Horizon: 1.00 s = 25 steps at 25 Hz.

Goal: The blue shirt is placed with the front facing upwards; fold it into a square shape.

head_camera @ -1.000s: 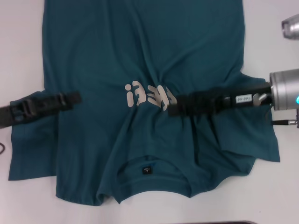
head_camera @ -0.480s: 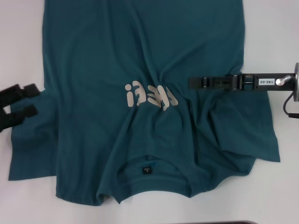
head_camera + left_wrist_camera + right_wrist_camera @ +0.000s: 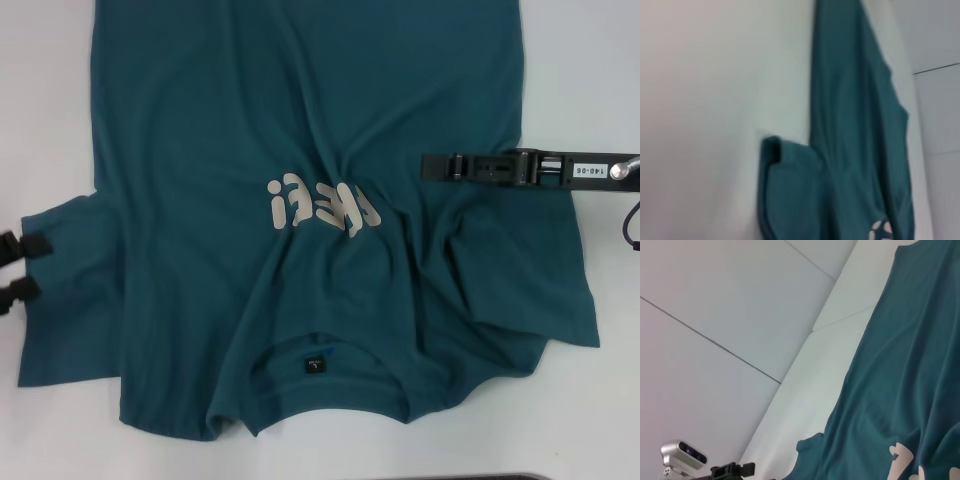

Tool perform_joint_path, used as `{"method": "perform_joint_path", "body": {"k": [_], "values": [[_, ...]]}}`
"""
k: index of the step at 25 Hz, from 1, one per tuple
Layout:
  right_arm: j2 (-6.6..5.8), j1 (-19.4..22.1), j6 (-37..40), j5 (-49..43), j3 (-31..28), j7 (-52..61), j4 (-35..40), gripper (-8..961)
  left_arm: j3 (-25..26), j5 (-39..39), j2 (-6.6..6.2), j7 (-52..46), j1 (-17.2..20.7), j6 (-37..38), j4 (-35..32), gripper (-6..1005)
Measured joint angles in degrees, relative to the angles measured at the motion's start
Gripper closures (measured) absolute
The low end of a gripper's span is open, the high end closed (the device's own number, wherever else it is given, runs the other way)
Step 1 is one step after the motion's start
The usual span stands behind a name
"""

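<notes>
Shirt [image 3: 300,130], blue, flat on white table [image 3: 50,100], front up, creased. Left gripper [image 3: 18,268] beside sleeve, fingers spread. Right gripper [image 3: 432,165] above right side, fingers: cannot tell.

— What is lying on the white table [image 3: 580,60]?

— The blue shirt [image 3: 300,120] is lying front up, rumpled around its pale lettering [image 3: 322,205], with the collar [image 3: 325,372] nearest the camera.

— And the grippers?

— The left gripper [image 3: 18,268] is showing two parted fingertips at the left sleeve's edge. The right gripper [image 3: 430,166] is hanging edge-on over the shirt's right side, fingers unreadable
</notes>
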<state>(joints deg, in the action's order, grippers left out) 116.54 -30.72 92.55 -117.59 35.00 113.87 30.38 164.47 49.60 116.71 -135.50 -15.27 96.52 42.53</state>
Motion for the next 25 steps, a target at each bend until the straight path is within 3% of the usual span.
{"method": "perform_joint_path", "body": {"k": [25], "values": [[-0.18, 0.49, -0.45, -0.11, -0.02, 0.13, -0.06, 55, 0.32, -0.55, -0.08, -2.84, 1.08, -3.74, 0.13, 158]]}}
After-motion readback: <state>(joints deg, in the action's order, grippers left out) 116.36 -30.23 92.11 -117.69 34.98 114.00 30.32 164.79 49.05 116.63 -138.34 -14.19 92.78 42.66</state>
